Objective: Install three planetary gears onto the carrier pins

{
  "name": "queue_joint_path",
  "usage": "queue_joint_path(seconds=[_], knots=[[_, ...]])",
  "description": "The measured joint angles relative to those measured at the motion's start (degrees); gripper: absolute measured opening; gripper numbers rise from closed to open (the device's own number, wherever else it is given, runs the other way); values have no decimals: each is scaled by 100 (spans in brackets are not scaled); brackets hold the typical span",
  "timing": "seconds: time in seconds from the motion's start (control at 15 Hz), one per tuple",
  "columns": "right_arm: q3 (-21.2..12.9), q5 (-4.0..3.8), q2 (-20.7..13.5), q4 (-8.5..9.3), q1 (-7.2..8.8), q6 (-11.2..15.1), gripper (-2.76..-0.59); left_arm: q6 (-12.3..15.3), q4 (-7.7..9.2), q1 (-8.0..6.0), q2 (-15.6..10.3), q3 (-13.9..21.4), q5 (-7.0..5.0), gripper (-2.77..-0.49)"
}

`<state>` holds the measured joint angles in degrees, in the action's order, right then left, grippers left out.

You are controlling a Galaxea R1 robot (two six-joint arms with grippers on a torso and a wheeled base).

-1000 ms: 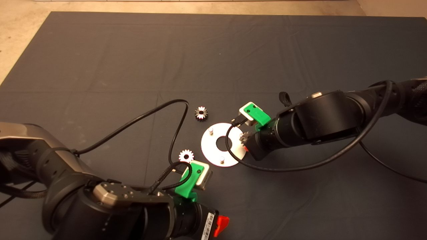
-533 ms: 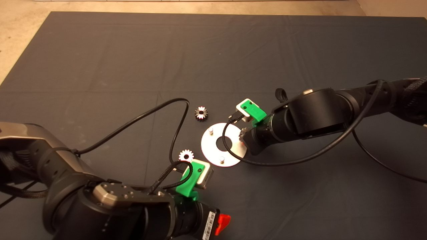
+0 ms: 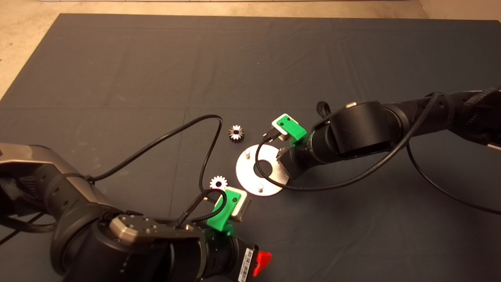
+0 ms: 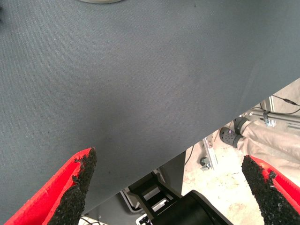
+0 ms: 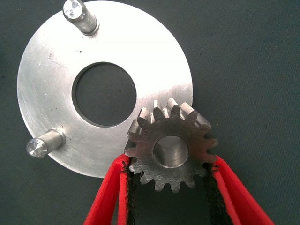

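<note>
Red fingers of the right gripper (image 5: pixel 169 187) pinched a gear (image 5: pixel 169 149) over the disc (image 5: pixel 56 89); its bore needed centring squarely above the hidden pin; the left gripper (image 4: pixel 171 187) waited wide.

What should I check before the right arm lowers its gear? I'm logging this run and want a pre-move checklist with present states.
1. Grip: the right gripper holds the silvery toothed metal gear by opposite sides. Ok.
2. Bore over a pin: through the bore no stud shows, and the third pin is hidden. Cannot tell.
3. Other pins free: both short silvery studs on the flat round silver disc are bare. Ok.
4. Remaining gears within reach: two small gears lie on the dark mat beside the disc. Ok.
5. Left gripper clear: open, parked near the mat's edge, away from the disc. Ok.
</note>
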<state>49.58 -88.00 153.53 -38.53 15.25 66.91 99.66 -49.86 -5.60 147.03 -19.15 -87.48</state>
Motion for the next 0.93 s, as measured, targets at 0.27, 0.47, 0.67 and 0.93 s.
queue_joint_path(seconds=[0.27, 0.47, 0.67, 0.93], knots=[[11, 2, 1, -10, 1, -44, -255, 3, -11, 0, 0, 0, -1, -104], [13, 2, 0, -25, -2, -61, -255, 14, -11, 0, 0, 0, 0, -104], [41, 5, 0, -63, -2, -85, -255, 19, -13, 0, 0, 0, -2, -104], [91, 7, 0, -105, -59, -92, -255, 20, -28, 0, 0, 0, 0, -104]])
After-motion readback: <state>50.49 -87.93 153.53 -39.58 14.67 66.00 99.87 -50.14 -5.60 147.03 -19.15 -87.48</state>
